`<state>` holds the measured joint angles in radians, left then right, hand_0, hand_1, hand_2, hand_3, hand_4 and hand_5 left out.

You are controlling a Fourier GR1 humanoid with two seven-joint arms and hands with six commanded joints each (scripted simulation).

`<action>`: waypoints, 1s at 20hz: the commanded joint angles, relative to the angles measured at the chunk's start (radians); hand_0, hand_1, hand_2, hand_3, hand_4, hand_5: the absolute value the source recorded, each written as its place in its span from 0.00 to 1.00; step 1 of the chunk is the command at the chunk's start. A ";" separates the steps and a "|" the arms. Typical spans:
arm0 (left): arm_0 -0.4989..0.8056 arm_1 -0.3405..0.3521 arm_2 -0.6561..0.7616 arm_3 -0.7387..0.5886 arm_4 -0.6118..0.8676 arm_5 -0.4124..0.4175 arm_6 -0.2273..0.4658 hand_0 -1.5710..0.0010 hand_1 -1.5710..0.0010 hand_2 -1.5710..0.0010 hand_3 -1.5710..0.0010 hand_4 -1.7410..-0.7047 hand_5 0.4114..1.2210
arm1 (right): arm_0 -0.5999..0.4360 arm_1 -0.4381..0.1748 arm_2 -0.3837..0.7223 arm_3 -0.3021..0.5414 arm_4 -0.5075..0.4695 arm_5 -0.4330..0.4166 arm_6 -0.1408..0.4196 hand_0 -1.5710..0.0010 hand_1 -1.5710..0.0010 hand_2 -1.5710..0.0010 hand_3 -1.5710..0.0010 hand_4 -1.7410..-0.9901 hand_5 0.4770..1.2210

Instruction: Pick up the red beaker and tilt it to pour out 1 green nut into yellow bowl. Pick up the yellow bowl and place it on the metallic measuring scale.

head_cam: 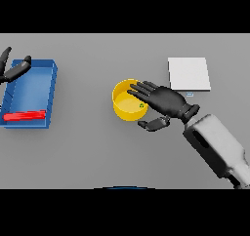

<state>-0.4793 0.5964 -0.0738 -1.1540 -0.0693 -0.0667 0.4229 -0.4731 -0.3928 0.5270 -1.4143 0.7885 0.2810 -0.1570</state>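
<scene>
At the far left edge the left hand (pixel 11 69) shows only in part, its dark fingers straight and spread, holding nothing; its fingertips reach over the upper left corner of a blue tray (pixel 50 91) that sits on the grey worktop (pixel 88 152). Below that hand, in the near part of the tray, lies a red beaker (pixel 24 115) on its side, stretched along the tray's front wall and well apart from the fingers. Well to the right of the left hand, and directly under the fingertips of the right hand (pixel 166 101), stands the yellow bowl (pixel 121 110), upright on the worktop near the middle of the view. Inside it, just beside the right hand's fingertips, a small green nut (pixel 141 105) rests on the bowl's floor toward its right side. The right hand comes in from the lower right on a white and grey arm (pixel 217 145); its fingers are extended and only slightly bent, reaching over the bowl's right rim, while the thumb sits lower, just off the bowl's outer wall at its lower right. The hand is not closed round the bowl, and whether any finger touches the rim cannot be told. Beyond the right hand, up and to its right, lies the pale square measuring scale (pixel 189 73), flat on the worktop and apart from the bowl.
</scene>
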 commanded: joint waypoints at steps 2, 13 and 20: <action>0.008 0.005 0.005 0.001 0.001 0.001 -0.012 1.00 1.00 1.00 1.00 0.90 0.35 | -0.046 0.001 0.027 0.054 0.017 0.019 -0.031 1.00 1.00 1.00 1.00 0.78 0.22; -0.023 0.017 0.010 0.024 0.005 -0.026 -0.009 1.00 1.00 1.00 1.00 0.91 0.36 | -0.217 0.073 0.158 0.272 0.089 0.153 -0.040 1.00 1.00 1.00 1.00 0.75 0.26; -0.012 0.013 0.006 0.019 -0.002 -0.017 -0.004 1.00 1.00 1.00 1.00 0.92 0.37 | -0.256 0.101 0.164 0.371 0.095 0.156 -0.040 1.00 0.99 0.98 0.95 0.68 0.39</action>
<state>-0.4914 0.6099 -0.0673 -1.1346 -0.0712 -0.0832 0.4190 -0.7294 -0.2922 0.6914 -1.0437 0.8840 0.4372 -0.1950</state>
